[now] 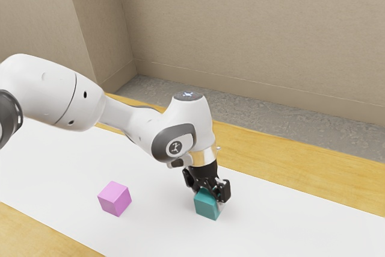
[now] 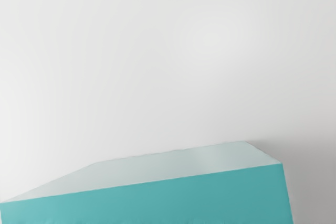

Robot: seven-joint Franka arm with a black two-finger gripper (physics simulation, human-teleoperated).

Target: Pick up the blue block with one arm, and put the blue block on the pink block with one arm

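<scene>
Arm: white, comes in from the exterior view's left and bends down over the table.
Gripper: black, pointing down, right at the top of the blue block.
Jaws: cannot tell whether they are clenched on the block or released; the contact is not clear from the side camera.
Blue block: teal in colour, under the gripper on the white tabletop, its base appears to meet the surface.
Pink block: on the same white surface, well apart from the blue block, toward the exterior view's left; nothing on top of it.
Wrist view: blue block lies just under the hand, its pale top face and one teal side showing; white tabletop beyond it.
Table edge: wooden strip bordering the white surface.
</scene>
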